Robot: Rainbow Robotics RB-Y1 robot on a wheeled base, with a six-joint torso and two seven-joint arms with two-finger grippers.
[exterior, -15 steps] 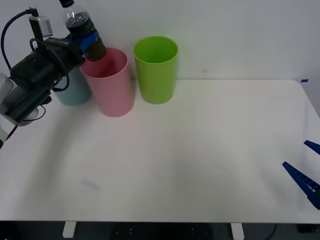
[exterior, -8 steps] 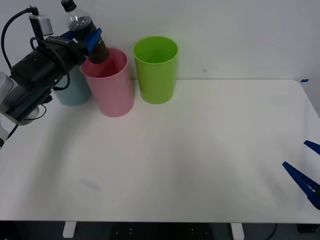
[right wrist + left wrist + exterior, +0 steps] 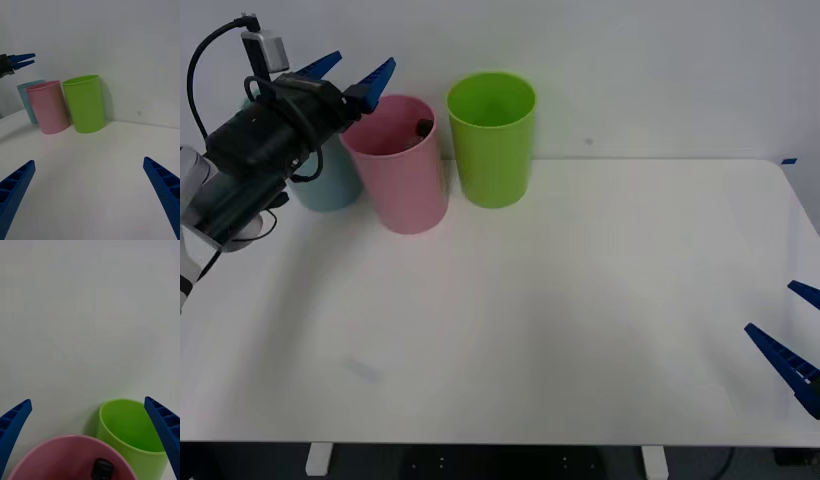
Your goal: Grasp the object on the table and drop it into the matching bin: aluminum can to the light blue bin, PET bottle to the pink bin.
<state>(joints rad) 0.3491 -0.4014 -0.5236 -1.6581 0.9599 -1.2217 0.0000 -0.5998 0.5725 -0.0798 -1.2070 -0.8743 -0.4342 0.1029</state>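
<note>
1. Hovering above the pink bin, the left gripper has its blue fingers spread wide with nothing between them.
2. Left arm comes in from the front view's left edge; gripper sits just over the pink bin's near-left rim.
3. Bottle is inside the pink bin; its dark top shows below the rim at the far right inner wall.
4. Left wrist view: bottle's black cap sits low inside the pink bin, between the two spread fingers.
5. Blue bin stands just behind and left of the pink one, mostly hidden by the left arm.
6. Green bin stands just right of the pink bin, near it with a small gap; cannot tell its contents from the front.
7. All three bins stand upright in a row at the table's far-left edge, near the wall.
8. Right gripper is parked at the front view's lower right edge, well apart from the bins, fingers spread and holding nothing.
9. Right wrist view: pink bin, green bin, blue bin behind; left gripper above them.
</note>
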